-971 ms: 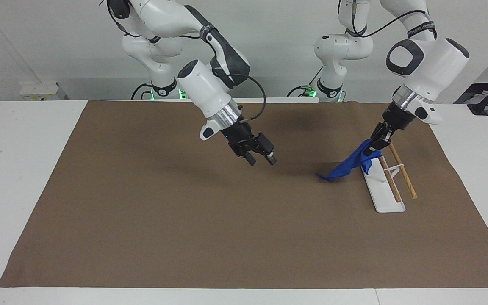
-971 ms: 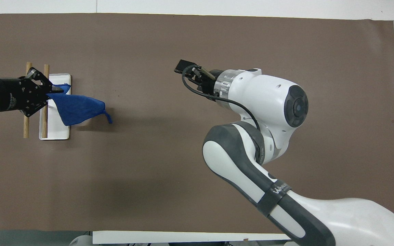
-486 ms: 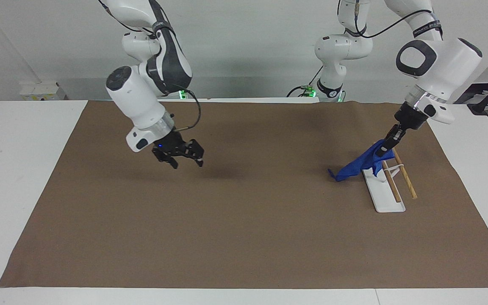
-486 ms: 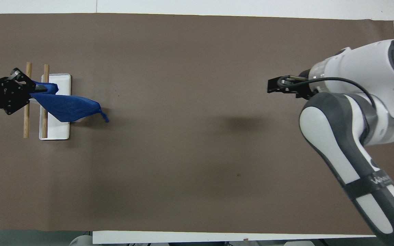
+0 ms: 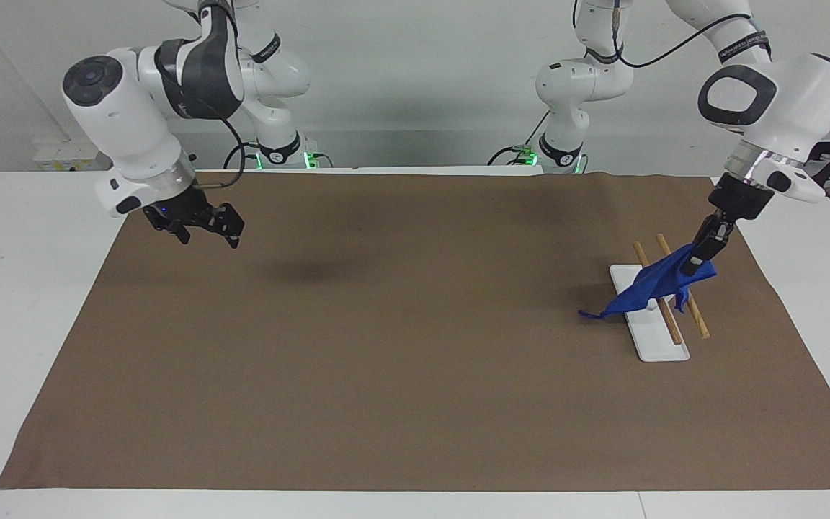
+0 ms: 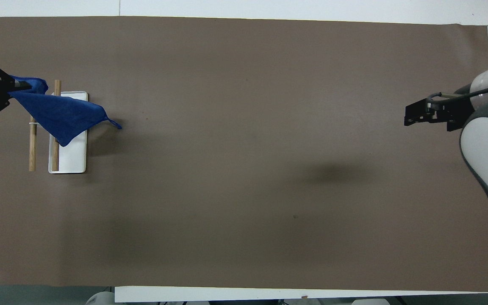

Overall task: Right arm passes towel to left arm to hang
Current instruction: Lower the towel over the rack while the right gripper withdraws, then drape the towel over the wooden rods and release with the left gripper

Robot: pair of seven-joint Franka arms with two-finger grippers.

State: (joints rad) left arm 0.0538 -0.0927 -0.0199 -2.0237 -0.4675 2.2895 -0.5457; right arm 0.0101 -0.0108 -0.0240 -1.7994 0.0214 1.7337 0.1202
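The blue towel (image 5: 654, 285) hangs from my left gripper (image 5: 703, 252), which is shut on one corner of it. The towel trails down across the rack's two wooden rods (image 5: 697, 321) and its white base (image 5: 658, 344). Its loop corner (image 5: 588, 314) points toward the middle of the table. In the overhead view the towel (image 6: 59, 114) spreads from the left gripper (image 6: 15, 85) over the rods (image 6: 32, 148) and base (image 6: 73, 157). My right gripper (image 5: 210, 236) is open and empty, up over the mat's edge at the right arm's end; it also shows in the overhead view (image 6: 410, 117).
A brown mat (image 5: 400, 360) covers most of the white table (image 5: 19, 288). The rack is the only other object on it.
The right arm has swung away from the table's middle to its own end, gripper still open. The left gripper has carried the towel across the rack's rods toward the left arm's end.
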